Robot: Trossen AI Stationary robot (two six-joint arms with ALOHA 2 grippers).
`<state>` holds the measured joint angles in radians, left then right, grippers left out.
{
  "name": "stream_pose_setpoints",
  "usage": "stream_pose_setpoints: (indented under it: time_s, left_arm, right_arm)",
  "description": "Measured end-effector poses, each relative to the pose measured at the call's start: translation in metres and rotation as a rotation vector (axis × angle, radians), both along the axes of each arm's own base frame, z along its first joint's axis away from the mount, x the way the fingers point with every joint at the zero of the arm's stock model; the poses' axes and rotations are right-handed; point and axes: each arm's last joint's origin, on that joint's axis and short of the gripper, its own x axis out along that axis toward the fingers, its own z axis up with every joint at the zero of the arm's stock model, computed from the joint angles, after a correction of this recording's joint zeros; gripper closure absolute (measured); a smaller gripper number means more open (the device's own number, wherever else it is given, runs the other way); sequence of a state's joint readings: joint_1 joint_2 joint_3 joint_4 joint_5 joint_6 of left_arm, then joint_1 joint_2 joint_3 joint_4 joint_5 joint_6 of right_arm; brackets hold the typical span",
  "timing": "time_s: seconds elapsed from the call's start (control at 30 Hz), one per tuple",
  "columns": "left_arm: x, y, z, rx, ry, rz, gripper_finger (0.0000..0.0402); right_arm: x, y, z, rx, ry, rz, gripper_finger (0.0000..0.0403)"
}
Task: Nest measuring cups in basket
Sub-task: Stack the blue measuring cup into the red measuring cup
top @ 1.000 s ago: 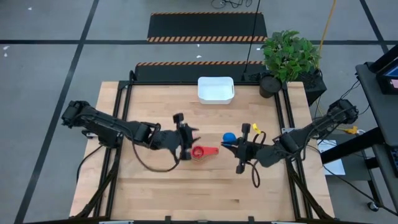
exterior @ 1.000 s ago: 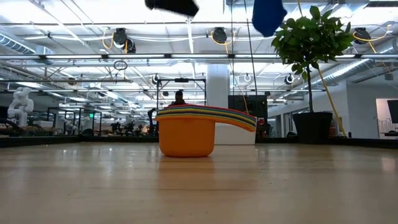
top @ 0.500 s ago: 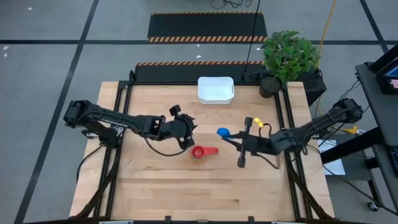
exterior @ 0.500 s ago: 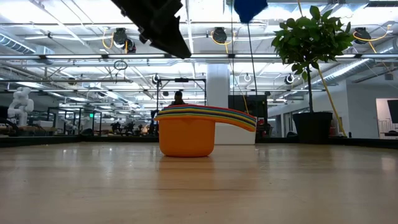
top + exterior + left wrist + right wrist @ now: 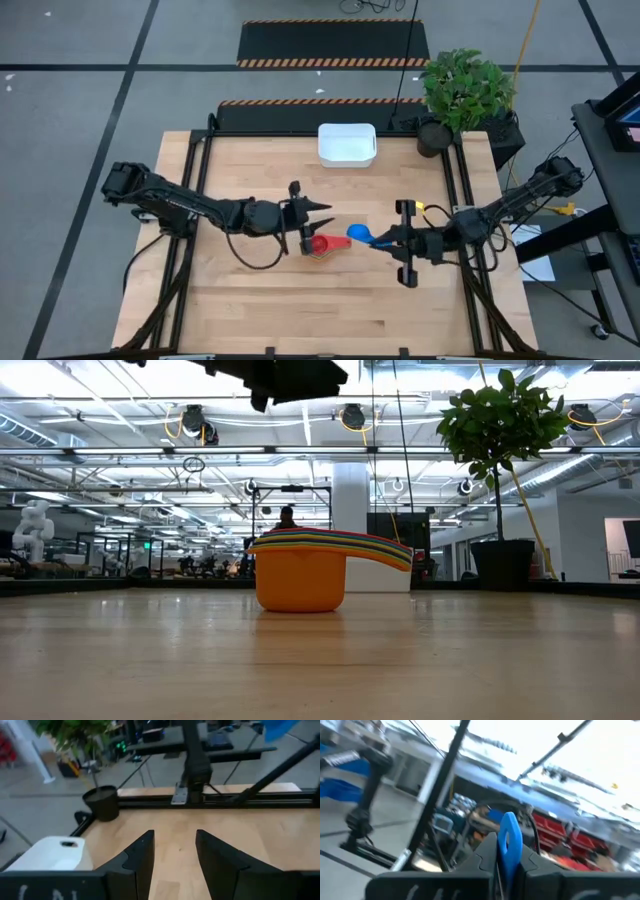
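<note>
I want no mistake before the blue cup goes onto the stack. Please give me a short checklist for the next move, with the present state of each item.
1. Right gripper shut on the blue cup: ok.
2. Blue cup directly above the nested stack: not ok, it is beside it.
3. Left gripper open and empty: ok.
4. Left gripper out of the blue cup's path: cannot tell.
5. Stack inside the basket: not ok, it stands on the table.

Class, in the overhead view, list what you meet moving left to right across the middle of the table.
Left gripper → stack of nested cups, red on top → blue cup → right gripper.
</note>
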<state>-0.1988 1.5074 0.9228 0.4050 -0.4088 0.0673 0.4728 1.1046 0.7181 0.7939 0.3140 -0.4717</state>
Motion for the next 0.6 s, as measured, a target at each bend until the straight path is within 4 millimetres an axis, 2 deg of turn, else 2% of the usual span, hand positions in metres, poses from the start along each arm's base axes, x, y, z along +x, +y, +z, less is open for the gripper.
stream_pose_setpoints:
  time_s: [0.1,0.27,0.47,0.6]
  left_arm:
    - [-0.003,-0.010,-0.001,0.043,-0.049,-0.068,0.0252]
    - [-0.008,-0.028,0.009,0.099,-0.180,-0.179,0.0252]
    - [-0.013,-0.044,0.015,0.221,-0.228,-0.228,0.0252]
    - [-0.012,-0.049,0.017,0.233,-0.275,-0.209,0.0252]
  right_arm:
    - [-0.002,0.001,0.002,-0.007,-0.039,0.066,0.0397]
    - [-0.005,0.002,0.003,0.002,-0.097,0.140,0.0397]
    - [-0.008,0.001,0.001,0.025,-0.153,0.155,0.0397]
    - [-0.008,0.001,-0.001,0.046,-0.184,0.158,0.0397]
